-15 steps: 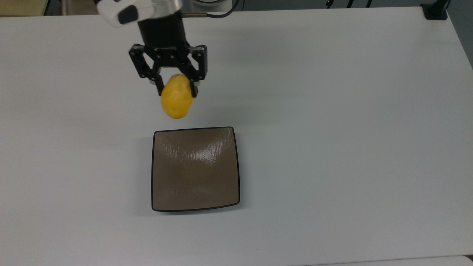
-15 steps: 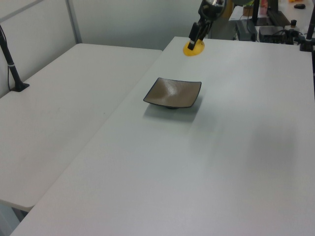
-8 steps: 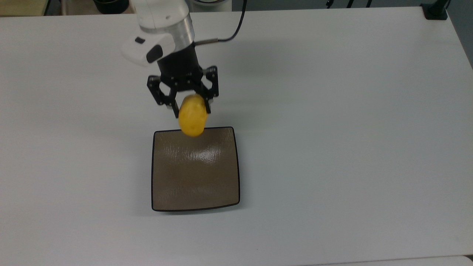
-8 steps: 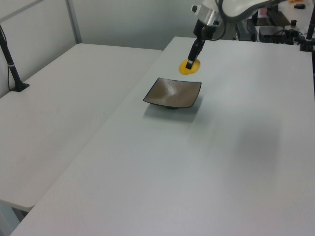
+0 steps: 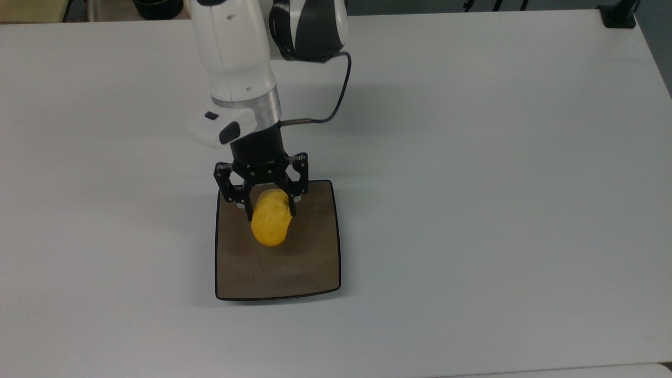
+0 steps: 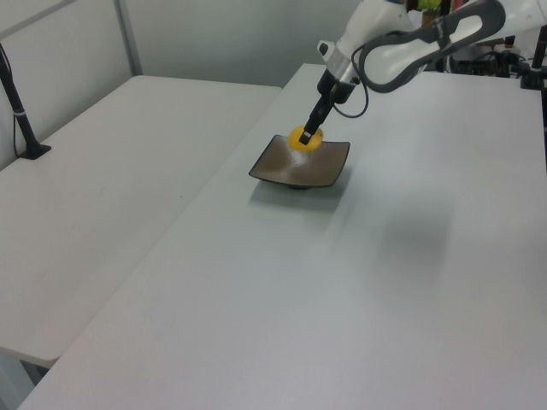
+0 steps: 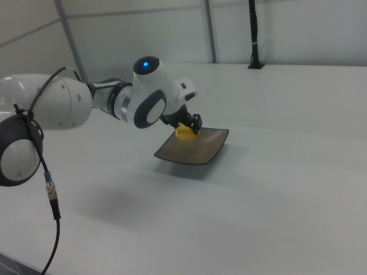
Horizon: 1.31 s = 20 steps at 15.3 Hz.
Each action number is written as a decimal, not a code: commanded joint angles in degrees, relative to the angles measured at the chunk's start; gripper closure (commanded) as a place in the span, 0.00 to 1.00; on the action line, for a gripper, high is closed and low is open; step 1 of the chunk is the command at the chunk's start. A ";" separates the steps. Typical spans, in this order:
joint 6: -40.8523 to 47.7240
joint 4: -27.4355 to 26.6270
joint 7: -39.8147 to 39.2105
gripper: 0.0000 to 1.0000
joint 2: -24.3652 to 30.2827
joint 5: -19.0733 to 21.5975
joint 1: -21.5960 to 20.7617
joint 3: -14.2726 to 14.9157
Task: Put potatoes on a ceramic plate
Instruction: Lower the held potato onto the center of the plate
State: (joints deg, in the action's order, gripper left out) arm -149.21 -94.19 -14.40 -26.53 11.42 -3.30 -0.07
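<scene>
My gripper (image 5: 269, 209) is shut on the yellow potato (image 5: 270, 224), which hangs from the fingers over the upper half of the square brown ceramic plate (image 5: 310, 262) in the top view. In the left view the potato (image 6: 304, 140) sits low over the plate (image 6: 295, 166) near its far edge, under the gripper (image 6: 308, 137). The right view shows the potato (image 7: 184, 134) just above the plate (image 7: 200, 150), below the gripper (image 7: 191, 127). Whether the potato touches the plate I cannot tell.
The plate lies on a wide white table (image 5: 472, 184). A second white table (image 6: 102, 162) adjoins on the left view's left, with a black post (image 6: 21, 120) on it. A black cable (image 5: 338, 94) runs off the arm's wrist.
The arm carried the potato from beyond the plate's far edge to over the plate and lowered it. The plate has not moved.
</scene>
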 commanded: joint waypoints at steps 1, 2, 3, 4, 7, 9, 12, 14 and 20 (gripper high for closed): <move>-5.29 -0.65 -1.33 0.77 -2.38 0.10 -1.09 0.16; -6.18 -0.56 -1.33 0.76 -3.17 -0.51 -1.09 0.16; -6.71 -0.56 -1.33 0.75 -3.79 -1.39 -1.18 0.16; -6.80 -0.65 -1.33 0.75 -4.14 -1.75 -1.18 0.16; -7.68 -0.30 -1.33 0.70 -6.08 -1.84 -1.09 0.16; -7.68 -0.30 -1.25 0.52 -5.99 -1.75 -0.92 0.16; -7.68 -0.30 -0.89 0.00 -5.91 -1.75 -0.83 0.16; -7.42 -0.38 -0.63 0.00 -5.56 -1.66 -0.74 0.16; -1.13 -0.74 -0.46 0.00 -0.47 -1.75 -1.00 0.25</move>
State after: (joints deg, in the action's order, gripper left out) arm -155.98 -93.58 -14.75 -31.81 10.03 -3.87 -0.07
